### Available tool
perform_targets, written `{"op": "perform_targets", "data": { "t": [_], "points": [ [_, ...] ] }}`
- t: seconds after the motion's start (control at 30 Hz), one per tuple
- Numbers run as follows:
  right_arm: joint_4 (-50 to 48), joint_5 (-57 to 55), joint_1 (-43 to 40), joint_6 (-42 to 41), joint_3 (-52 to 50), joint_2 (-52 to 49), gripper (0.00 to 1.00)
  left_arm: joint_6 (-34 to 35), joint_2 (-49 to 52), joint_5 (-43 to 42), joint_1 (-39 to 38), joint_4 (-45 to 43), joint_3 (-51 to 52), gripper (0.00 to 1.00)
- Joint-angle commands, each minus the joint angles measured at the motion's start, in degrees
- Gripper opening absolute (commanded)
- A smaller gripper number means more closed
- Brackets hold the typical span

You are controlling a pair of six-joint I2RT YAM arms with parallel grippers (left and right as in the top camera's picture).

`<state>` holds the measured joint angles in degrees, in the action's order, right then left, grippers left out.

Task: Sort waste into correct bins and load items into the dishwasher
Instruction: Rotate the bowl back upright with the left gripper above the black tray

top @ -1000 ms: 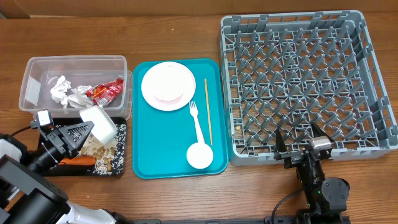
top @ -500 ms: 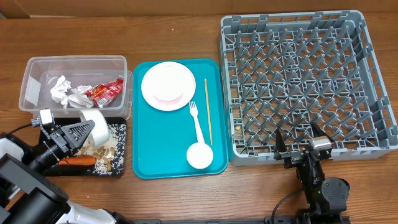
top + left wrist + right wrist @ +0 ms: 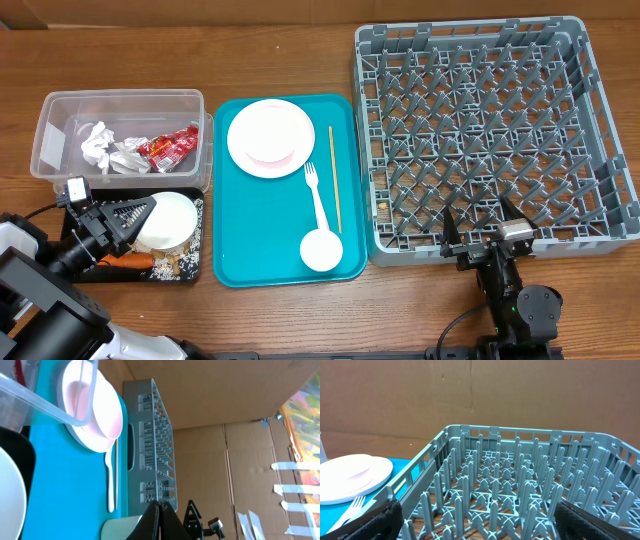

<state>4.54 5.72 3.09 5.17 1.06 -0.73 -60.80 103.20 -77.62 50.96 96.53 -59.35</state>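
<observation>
Dishwasher rack (image 3: 480, 130), grey and full of pegs, lies just right of the teal tray (image 3: 265, 225). Left of the teal tray, on the far side, a clear tub (image 3: 120, 97) holds crumpled napkins (image 3: 100, 148) and a red wrapper (image 3: 170, 146). Nearer than the tub, the black tray (image 3: 196, 262) carries a white bowl (image 3: 170, 222), a carrot (image 3: 125, 260) and rice scraps (image 3: 172, 264).

On the teal tray lie a pink plate (image 3: 270, 138) at the far end, a small white cup (image 3: 322, 250) at the near end, and a fork (image 3: 316, 195) and a chopstick (image 3: 335, 180) between them.

The left gripper (image 3: 146, 206) is pinched shut at the bowl's left rim. Whether it touches the bowl is hard to judge. The right gripper (image 3: 479, 225) is spread wide and holds nothing, at the rack's near edge, right of the teal tray.
</observation>
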Motion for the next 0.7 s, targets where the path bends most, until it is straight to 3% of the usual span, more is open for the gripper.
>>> {"op": "perform_targets", "data": {
  "t": [0.0,0.4,0.47,0.67],
  "points": [
    [-0.2,-0.1,0.3,0.2,-0.6,0.5,1.0,-4.9,-1.0,-1.4,-0.5,0.4,-0.2,0.04],
    [-0.2,-0.1,0.3,0.2,-0.6,0.5,1.0,-3.5,-1.9,-0.1,-0.5,-1.4,-0.6,0.04],
    [-0.2,-0.1,0.3,0.2,-0.6,0.5,1.0,-1.1,-1.9,-0.7,-0.5,-3.1,-0.8,0.04],
    [-0.2,-0.1,0.3,0.2,-0.6,0.5,1.0,17.9,-1.9,1.3,-0.5,-18.8,-0.9,0.04]
  ]
}}
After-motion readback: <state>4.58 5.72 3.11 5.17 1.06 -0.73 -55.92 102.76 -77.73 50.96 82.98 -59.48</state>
